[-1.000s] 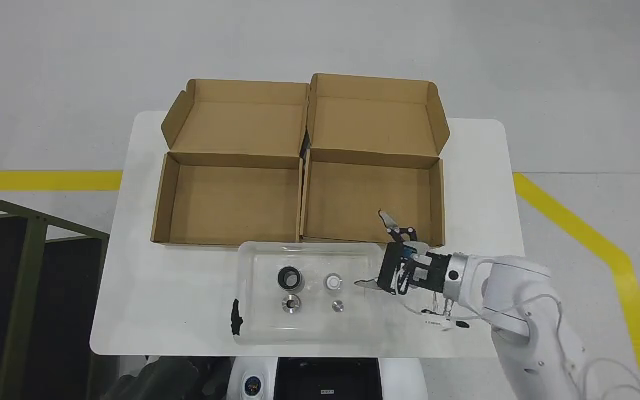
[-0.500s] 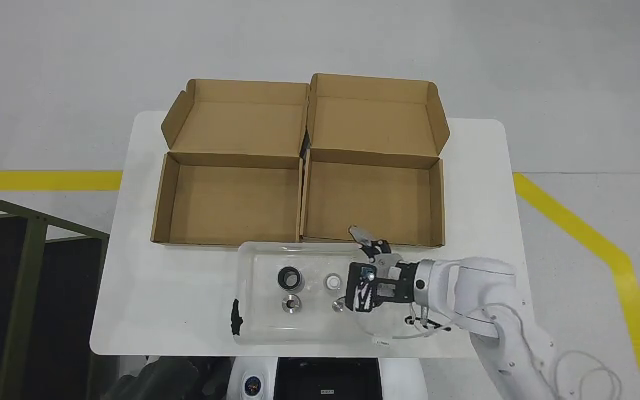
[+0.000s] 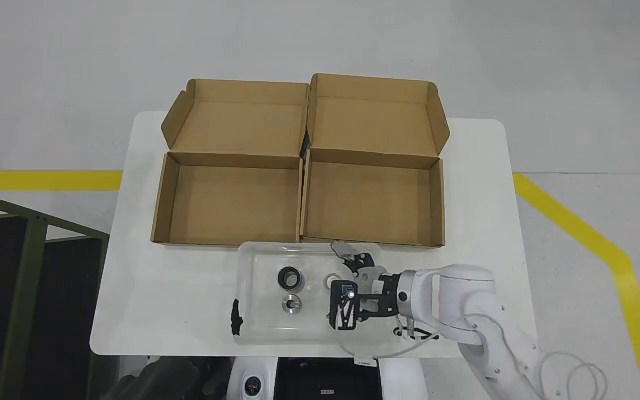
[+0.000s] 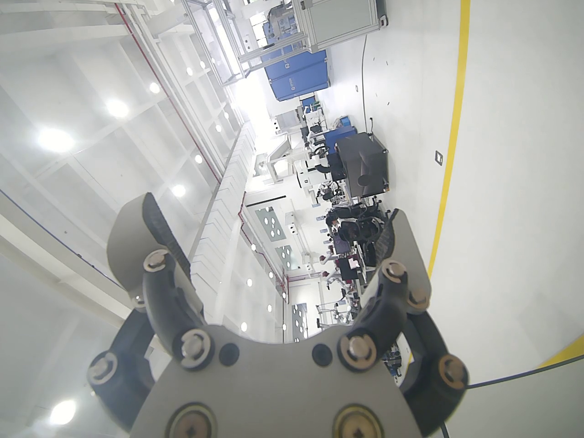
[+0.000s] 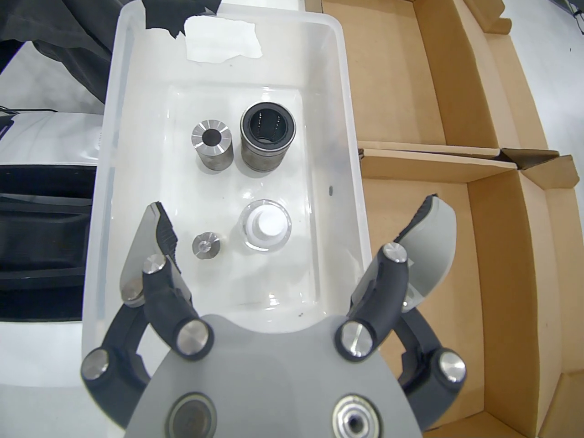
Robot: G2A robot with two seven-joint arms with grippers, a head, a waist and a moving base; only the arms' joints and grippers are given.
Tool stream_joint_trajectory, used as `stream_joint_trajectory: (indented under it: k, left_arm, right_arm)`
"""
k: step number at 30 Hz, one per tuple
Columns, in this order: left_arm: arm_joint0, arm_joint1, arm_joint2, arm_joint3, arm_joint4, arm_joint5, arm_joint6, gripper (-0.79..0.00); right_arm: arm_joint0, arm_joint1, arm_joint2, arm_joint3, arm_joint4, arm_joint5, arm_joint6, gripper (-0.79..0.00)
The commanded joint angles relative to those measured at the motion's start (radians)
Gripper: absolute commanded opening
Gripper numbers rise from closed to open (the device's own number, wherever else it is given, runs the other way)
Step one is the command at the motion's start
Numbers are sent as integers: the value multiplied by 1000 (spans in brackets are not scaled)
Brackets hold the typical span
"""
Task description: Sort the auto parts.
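- Four auto parts stand in the clear bin (image 5: 349, 138): a small metal plug (image 5: 206, 245), a white cap (image 5: 267, 225), a metal sleeve (image 5: 212, 144) and a black-lined bearing (image 5: 268, 136).
- The right gripper (image 5: 293, 209) hangs over the bin, fingers wide apart, holding nothing.
- The left gripper (image 4: 271, 207) is also spread and empty.
- A cardboard box (image 3: 225, 205) and a second box (image 3: 370, 205) lie just beyond the bin.

Top view: whole table (image 3: 475, 170) seen from above. Right wrist view: held close over clear bin (image 5: 351, 148), facing down; bin, cardboard boxes (image 5: 401, 93) shared with top. Left wrist view: aimed across hall.
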Motion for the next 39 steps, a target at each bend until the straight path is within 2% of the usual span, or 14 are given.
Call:
stream_joint_trajectory:
  k: [1, 16, 19, 24, 27, 34, 39]
  left_arm:
    - [0, 0, 0, 0, 0, 0, 0, 0]
    - [0, 0, 0, 0, 0, 0, 0, 0]
    - [0, 0, 0, 0, 0, 0, 0, 0]
    - [0, 0, 0, 0, 0, 0, 0, 0]
    - [0, 0, 0, 0, 0, 0, 0, 0]
    - [0, 0, 0, 0, 0, 0, 0, 0]
    - [0, 0, 0, 0, 0, 0, 0, 0]
  right_arm:
    - [5, 1, -10, 8, 0, 1, 0, 0]
    - [29, 14, -47, 64, 47, -6, 22, 0]
    - [38, 17, -50, 78, 62, -14, 30, -74]
    - [53, 21, -49, 102, 94, -13, 27, -80]
    - [61, 24, -48, 117, 107, -3, 25, -117]
    - [79, 27, -58, 154, 129, 30, 37, -117]
    - [87, 31, -63, 164, 135, 44, 40, -157]
